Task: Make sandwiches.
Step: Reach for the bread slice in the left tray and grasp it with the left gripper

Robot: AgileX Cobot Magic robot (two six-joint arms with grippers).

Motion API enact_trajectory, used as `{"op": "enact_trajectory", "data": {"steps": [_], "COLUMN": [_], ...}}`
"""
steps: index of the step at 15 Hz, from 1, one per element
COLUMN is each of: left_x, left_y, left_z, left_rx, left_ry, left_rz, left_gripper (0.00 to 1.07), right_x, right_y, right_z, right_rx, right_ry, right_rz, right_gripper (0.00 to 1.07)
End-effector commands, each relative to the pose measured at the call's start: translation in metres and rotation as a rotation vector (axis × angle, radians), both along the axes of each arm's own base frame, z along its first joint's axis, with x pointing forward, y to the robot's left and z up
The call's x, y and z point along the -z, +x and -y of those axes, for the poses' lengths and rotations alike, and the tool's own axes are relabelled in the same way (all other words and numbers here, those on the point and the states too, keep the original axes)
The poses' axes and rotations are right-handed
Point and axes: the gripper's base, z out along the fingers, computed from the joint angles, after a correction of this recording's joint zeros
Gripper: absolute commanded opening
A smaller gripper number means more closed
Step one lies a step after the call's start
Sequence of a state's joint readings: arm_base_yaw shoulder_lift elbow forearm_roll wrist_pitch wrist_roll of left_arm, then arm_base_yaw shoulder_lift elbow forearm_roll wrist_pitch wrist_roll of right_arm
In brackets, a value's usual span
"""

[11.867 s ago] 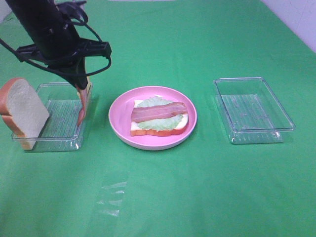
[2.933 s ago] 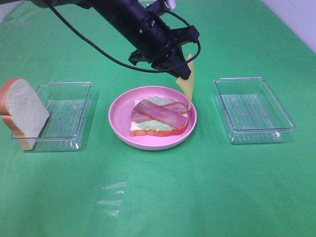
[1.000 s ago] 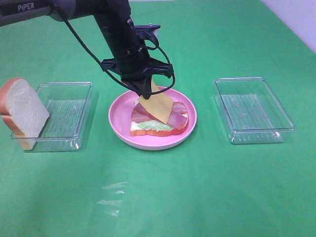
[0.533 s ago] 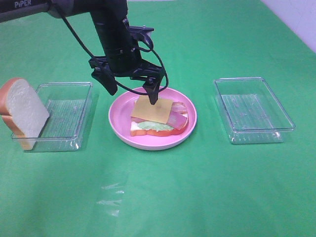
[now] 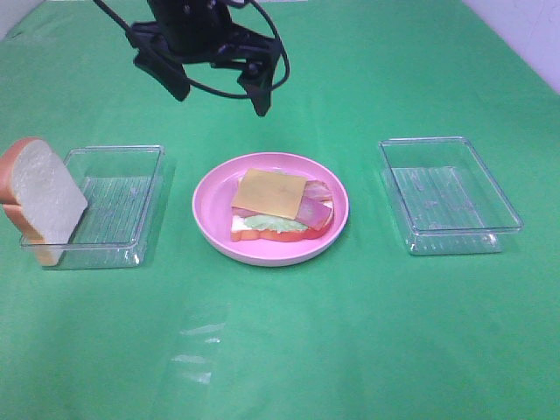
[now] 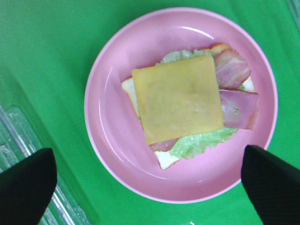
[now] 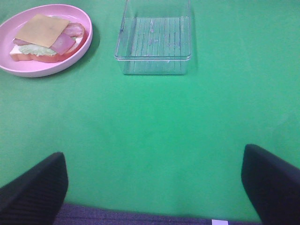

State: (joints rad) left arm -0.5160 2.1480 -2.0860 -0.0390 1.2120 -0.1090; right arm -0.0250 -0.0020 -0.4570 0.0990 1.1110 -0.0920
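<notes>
This looks like a robot test bench in a lab, not a kitchen. A plain green cloth (image 5: 367, 332) covers the whole table, and a bare pale wall (image 5: 534, 35) shows at the far corner. The food is toy-like: a plastic sandwich (image 5: 280, 203) on a pink plate (image 5: 210, 219), flanked by clear plastic trays (image 5: 451, 194). A black robot arm (image 5: 197, 26) with loose cables hangs above.

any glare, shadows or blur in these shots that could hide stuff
Exterior high: even light, pale glare patches on the green cloth near the front; plate and cheese slice sharp. Left wrist: sandwich crisp, soft highlights on the plate rim, fingertips dark and out of focus. Right wrist: clear tray sharp, faint sheen on its ribs.
</notes>
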Motion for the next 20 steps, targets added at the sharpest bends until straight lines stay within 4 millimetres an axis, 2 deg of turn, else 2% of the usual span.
{"op": "enact_trajectory", "data": {"steps": [1, 2, 3, 4, 6, 7, 10, 11, 17, 19, 20], "left_x": [-0.035, -0.051, -0.063, -0.068, -0.066, -0.060, -0.040, -0.026, 0.008, 0.026, 0.046], "left_y": [-0.024, -0.032, -0.037, -0.041, -0.051, -0.054, -0.057, -0.054, -0.038, -0.032, -0.025], "left_z": [-0.036, -0.071, -0.096, -0.124, -0.171, -0.188, -0.211, -0.214, -0.211, -0.211, -0.210], "left_rx": [-0.053, -0.119, -0.173, -0.234, -0.326, -0.359, -0.386, -0.384, -0.374, -0.372, -0.372], "left_ry": [0.055, 0.055, 0.041, 0.043, 0.061, 0.067, 0.054, 0.064, 0.054, 0.070, 0.082], "left_rz": [-0.032, -0.020, -0.011, -0.012, -0.039, -0.066, -0.147, -0.191, -0.277, -0.333, -0.387], "left_gripper": [1.00, 1.00, 1.00, 0.99, 0.99, 0.99, 0.98, 0.98, 0.98, 0.98, 0.98], "right_x": [0.001, 0.001, 0.001, 0.001, 0.001, 0.001, 0.001, 0.001, 0.001, 0.001, 0.001], "right_y": [-0.004, -0.003, -0.003, -0.003, -0.003, -0.003, -0.003, -0.003, -0.003, -0.003, -0.003], "right_z": [0.000, -0.001, -0.001, -0.001, -0.001, -0.001, -0.001, -0.001, -0.001, -0.001, -0.001], "right_rx": [-0.001, -0.002, -0.002, -0.002, -0.002, -0.002, -0.002, -0.002, -0.002, -0.002, -0.002], "right_ry": [0.003, 0.005, 0.005, 0.005, 0.005, 0.005, 0.005, 0.005, 0.005, 0.005, 0.005], "right_rz": [0.031, 0.029, 0.029, 0.029, 0.029, 0.029, 0.029, 0.029, 0.029, 0.029, 0.029], "right_gripper": [0.97, 0.97, 0.97, 0.97, 0.97, 0.97, 0.97, 0.97, 0.97, 0.97, 0.97]}}
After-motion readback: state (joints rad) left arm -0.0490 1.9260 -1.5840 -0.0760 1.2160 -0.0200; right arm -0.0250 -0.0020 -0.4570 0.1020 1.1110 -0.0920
